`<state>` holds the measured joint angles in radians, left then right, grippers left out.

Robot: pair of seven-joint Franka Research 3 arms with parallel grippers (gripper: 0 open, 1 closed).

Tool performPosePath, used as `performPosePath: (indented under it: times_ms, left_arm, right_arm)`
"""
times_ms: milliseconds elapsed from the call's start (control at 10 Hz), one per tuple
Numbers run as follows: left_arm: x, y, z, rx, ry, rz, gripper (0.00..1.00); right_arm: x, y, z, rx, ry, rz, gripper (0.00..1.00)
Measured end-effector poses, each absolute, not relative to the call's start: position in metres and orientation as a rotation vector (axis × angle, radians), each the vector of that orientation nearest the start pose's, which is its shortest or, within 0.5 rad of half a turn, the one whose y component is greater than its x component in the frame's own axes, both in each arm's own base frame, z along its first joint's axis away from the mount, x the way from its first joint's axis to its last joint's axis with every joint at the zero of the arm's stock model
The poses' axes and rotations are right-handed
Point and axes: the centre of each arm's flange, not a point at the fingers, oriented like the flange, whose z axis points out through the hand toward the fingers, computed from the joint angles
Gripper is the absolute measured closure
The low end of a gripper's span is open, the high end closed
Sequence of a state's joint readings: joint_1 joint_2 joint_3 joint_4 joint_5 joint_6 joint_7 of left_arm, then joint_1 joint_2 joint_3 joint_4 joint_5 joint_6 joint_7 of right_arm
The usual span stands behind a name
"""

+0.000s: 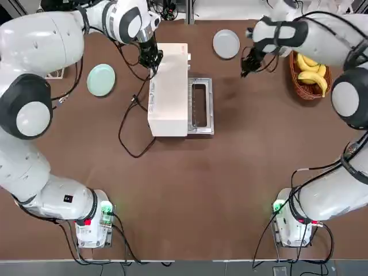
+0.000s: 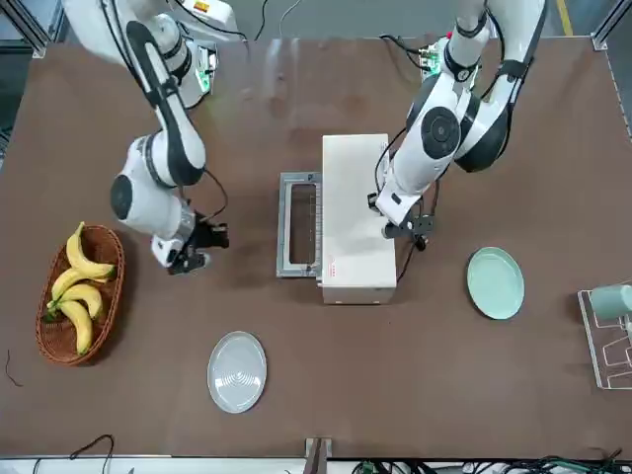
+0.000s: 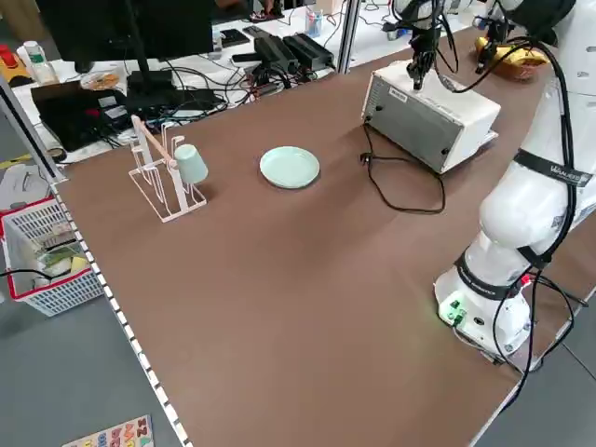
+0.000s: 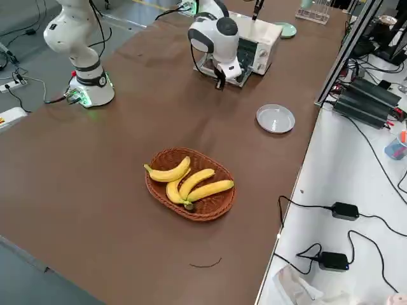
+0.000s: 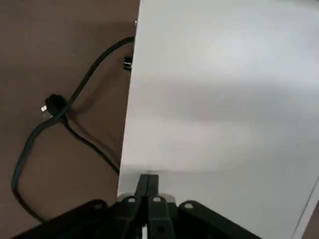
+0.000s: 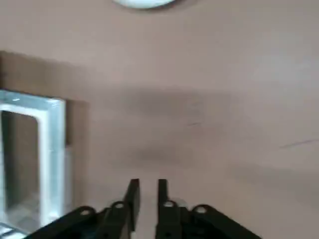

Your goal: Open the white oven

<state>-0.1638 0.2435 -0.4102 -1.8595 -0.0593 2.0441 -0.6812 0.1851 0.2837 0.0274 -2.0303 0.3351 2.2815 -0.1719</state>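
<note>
1. Nearest to the overhead camera, the robot's left arm (image 1: pixel 40 46) arched over its side of the bench (image 1: pixel 230 184), its wrist bent down toward the white oven (image 1: pixel 168 98).
2. At its end, the left gripper (image 5: pixel 148 178) was poised over the oven's top, by the edge on the power cord's side. Its fingers (image 5: pixel 153 191) were pressed together with nothing between them; I couldn't tell whether their tips touched the casing.
3. Across from it, the right gripper (image 6: pixel 148 183) hung above the bench on the door's side, near the glass door yet apart from it. Its fingers (image 6: pixel 163 199) stood a narrow gap apart, holding nothing.
4. Between the two grippers sat the white toaster oven, upright. Its metal-framed glass door (image 1: pixel 210 106) was already down, reaching out from the body toward the robot's right.
5. Off the oven's opposite side, the black power cord (image 1: pixel 121 129) curled in a loop on the bench.
6. Beyond the right gripper, a round white plate (image 1: pixel 226 43) lay flat; a mint-green plate (image 1: pixel 101 80) lay on the cord's side of the oven.
7. Over at the robot's right, a brown wicker basket (image 4: pixel 213 215) held yellow bananas (image 4: pixel 210 190).
8. Past the green plate, a white wire rack (image 3: pixel 154 191) carried a mint-green cup (image 3: pixel 191 164).
</note>
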Motion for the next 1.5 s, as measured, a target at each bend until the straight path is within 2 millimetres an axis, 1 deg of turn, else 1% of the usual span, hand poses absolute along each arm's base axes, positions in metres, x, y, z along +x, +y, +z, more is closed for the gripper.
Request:
performPosePath:
  times_ms: [100,200,300,400,500,600,700,800,900,1000,1100,1200,1300,1400,1500]
  left_arm:
    - [0.518,-0.317,0.41,-3.209,-0.242,0.209,0.94]
    - [0.52,-0.308,0.428,-3.193,-0.254,0.216,0.89]
    - [0.525,-0.298,0.449,-3.175,-0.267,0.205,0.84]
    - [0.533,-0.28,0.472,-3.161,-0.304,0.188,0.8]
    - [0.542,-0.258,0.493,-3.154,-0.349,0.176,0.68]
    - [0.549,-0.236,0.509,-3.142,-0.363,0.173,0.56]
    - [0.552,-0.215,0.521,-3.119,-0.329,0.161,0.39]
    - [0.553,-0.199,0.531,-3.103,-0.299,0.15,0.23]
    - [0.553,-0.179,0.542,-3.098,-0.294,0.14,0.1]
    - [0.555,-0.149,0.556,-3.097,-0.283,0.13,0.0]
    - [0.556,-0.118,0.568,-3.105,-0.251,0.136,0.0]
    - [0.557,-0.093,0.58,-3.121,-0.202,0.142,0.0]
    - [0.556,-0.076,0.59,-3.136,-0.144,0.145,0.0]
    - [0.552,-0.067,0.602,-3.144,-0.092,0.134,0.0]
    - [0.544,-0.063,0.62,-3.147,-0.04,0.094,0.0]
  right_arm:
    - [0.591,0.094,0.33,-2.926,-0.284,0.025,0.56]
    - [0.605,0.059,0.36,-2.978,-0.337,0.007,0.42]
    - [0.616,0.032,0.398,-3.024,-0.352,-0.019,0.29]
    - [0.624,0.011,0.44,-3.049,-0.334,-0.062,0.15]
    - [0.625,-0.005,0.483,-3.061,-0.313,-0.075,0.01]
    - [0.618,-0.015,0.523,-3.067,-0.295,-0.041,0.0]
    - [0.607,-0.018,0.561,-3.09,-0.216,-0.005,0.0]
    - [0.595,-0.011,0.594,-3.134,-0.122,0.006,0.0]
    - [0.581,0.006,0.62,-3.169,-0.07,-0.012,0.0]
    - [0.568,0.019,0.641,-3.177,-0.054,-0.04,0.0]
    - [0.557,0.024,0.653,-3.182,-0.046,-0.04,0.0]
    - [0.551,0.02,0.657,-3.18,-0.031,-0.024,0.0]
    - [0.55,0.012,0.656,-3.175,-0.007,-0.016,0.0]
    - [0.55,0.002,0.652,-3.172,0.025,-0.005,0.0]
    - [0.55,-0.01,0.65,-3.168,0.048,0.003,0.0]
